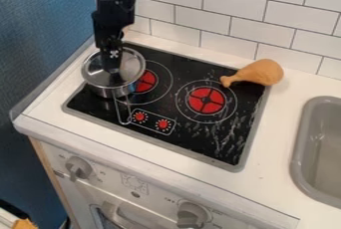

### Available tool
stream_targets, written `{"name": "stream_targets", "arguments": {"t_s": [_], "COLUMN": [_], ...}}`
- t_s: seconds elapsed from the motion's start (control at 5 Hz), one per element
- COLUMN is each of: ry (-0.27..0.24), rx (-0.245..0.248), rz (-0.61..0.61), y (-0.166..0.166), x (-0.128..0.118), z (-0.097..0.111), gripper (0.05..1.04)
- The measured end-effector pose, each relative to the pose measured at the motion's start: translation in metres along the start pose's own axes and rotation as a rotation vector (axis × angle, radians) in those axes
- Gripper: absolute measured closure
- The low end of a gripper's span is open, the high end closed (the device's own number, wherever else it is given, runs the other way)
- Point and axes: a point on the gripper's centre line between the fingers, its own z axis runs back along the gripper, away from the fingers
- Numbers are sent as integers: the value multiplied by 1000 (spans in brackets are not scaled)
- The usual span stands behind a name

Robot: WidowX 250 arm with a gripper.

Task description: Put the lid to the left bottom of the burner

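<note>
Hanging down from the top edge, left of centre: gripper (112, 68), tip over the middle of the silver pot lid (134, 63). Can't tell if it's apart, together or clamped on the lid. Lid is upper left of frame, on top of the metal saucepan (106, 92), which sits at the left side of the black cooktop (223, 143), overlapping the ring of the left red burner (145, 81). Wire handle (123, 117) points down-frame, just left of the two red printed dials. Right red burner (205, 100) near frame centre. Toy drumstick (263, 71) upper right, across the cooktop's back right corner, thin end toward the right burner. Grey sink (301, 141) at right edge, set in the white counter (276, 148). Oven knobs (79, 168) along the bottom. White tile wall (220, 4) behind.
</note>
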Motion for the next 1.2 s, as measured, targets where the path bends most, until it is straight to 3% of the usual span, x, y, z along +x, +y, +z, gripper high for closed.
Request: {"name": "stream_targets", "arguments": {"t_s": [0.2, 0.4, 0.8, 1.0, 1.2], "ry": [19, 20, 8, -3, -16], "rx": [-15, -16, -12, -15, -22], "rz": [3, -11, -18, -18, -15], "y": [0, 2, 1, -1, -1], "x": [0, 2, 4, 5, 7], "z": [-14, -15, -15, -15, -14], "gripper": [84, 127, 695, 805, 805]}}
